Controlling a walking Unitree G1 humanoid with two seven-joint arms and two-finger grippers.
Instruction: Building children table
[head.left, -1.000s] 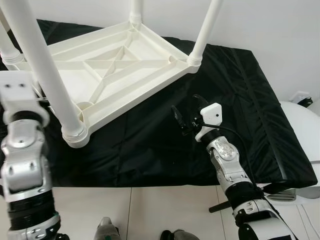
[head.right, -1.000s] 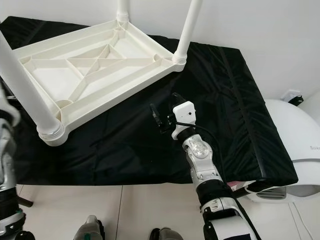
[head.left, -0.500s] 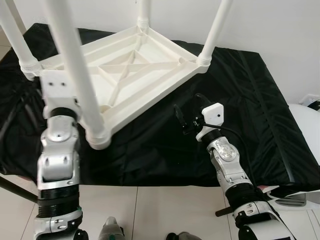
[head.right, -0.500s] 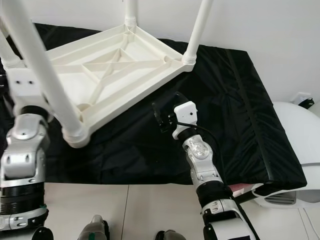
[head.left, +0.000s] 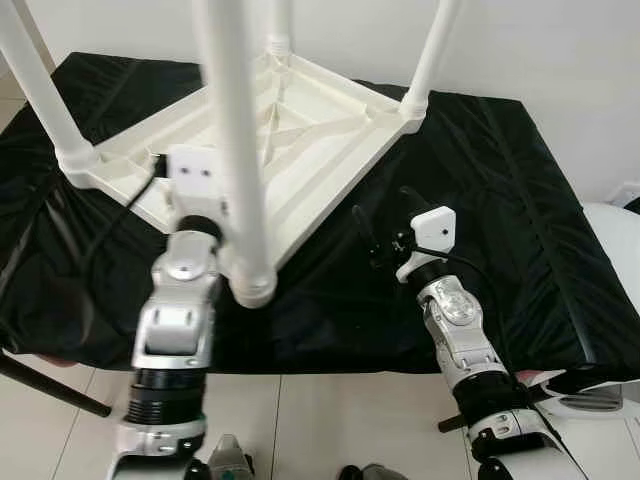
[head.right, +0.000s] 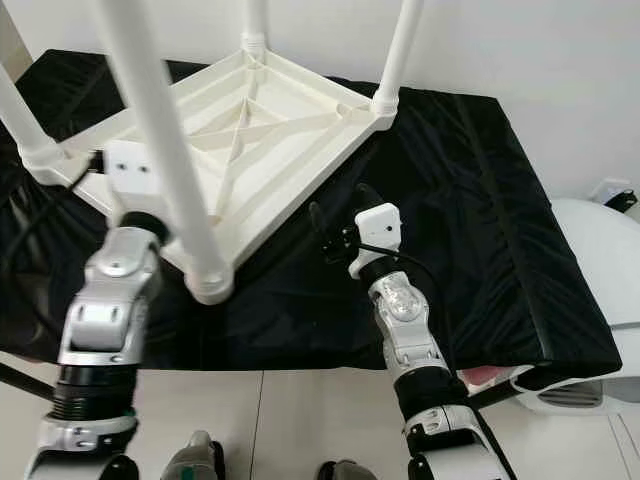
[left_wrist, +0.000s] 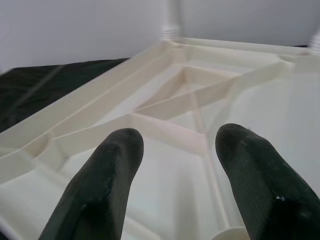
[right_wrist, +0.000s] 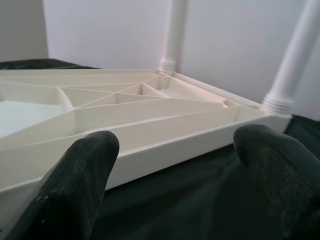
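Note:
The white plastic children's table (head.left: 320, 125) lies upside down on a black cloth (head.left: 480, 220), with its legs (head.left: 235, 150) pointing up. My left arm (head.left: 185, 260) reaches to the table's near corner, just beside the nearest leg. The left gripper (left_wrist: 177, 145) is open, its fingers (left_wrist: 100, 190) over the ribbed underside with nothing between them. To the right of the table my right gripper (head.left: 380, 232) hangs low over the cloth. It is open and empty, facing the table's side rim (right_wrist: 165, 145).
The cloth-covered surface ends in a front edge (head.left: 330, 365) above a tiled floor (head.left: 320, 420). A white rounded appliance (head.left: 615, 235) stands at the far right. A black rod (head.left: 50, 385) slants across the floor at lower left. A white wall rises behind.
The view has shifted. My left arm has swung in from the left edge to the table's near corner. The right arm has barely moved.

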